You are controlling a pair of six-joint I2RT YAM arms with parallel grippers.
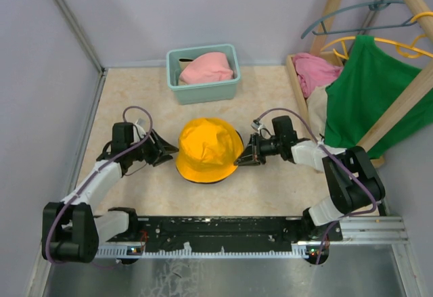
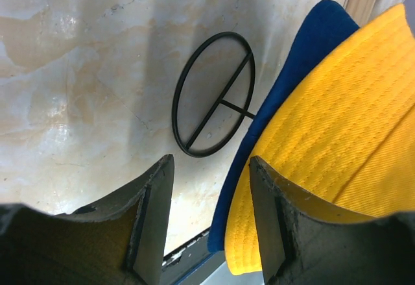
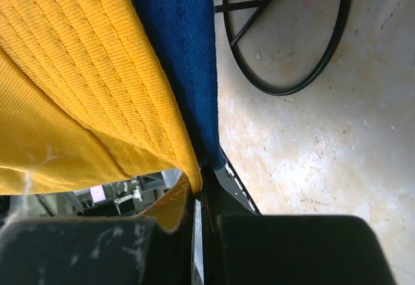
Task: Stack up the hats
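The yellow-orange hat (image 1: 206, 148) lies in the middle of the table on top of the navy blue hat, whose brim shows in the left wrist view (image 2: 295, 71) and the right wrist view (image 3: 178, 45). My right gripper (image 1: 245, 155) is shut on the yellow hat's right brim (image 3: 194, 184). My left gripper (image 1: 162, 149) is open and empty just left of the brims (image 2: 211, 223). The pink hat (image 1: 206, 69) lies in the teal bin (image 1: 203, 94). The beige hat (image 1: 316, 106) shows partly in the teal bin, beside the pink hat.
A green shirt (image 1: 369, 94) hangs from a wooden rack (image 1: 406, 97) at the right, with a pink cloth (image 1: 314, 70) in the tray below it. A black wire ring (image 2: 214, 93) lies flat on the table under the hats. Walls close off the left and back.
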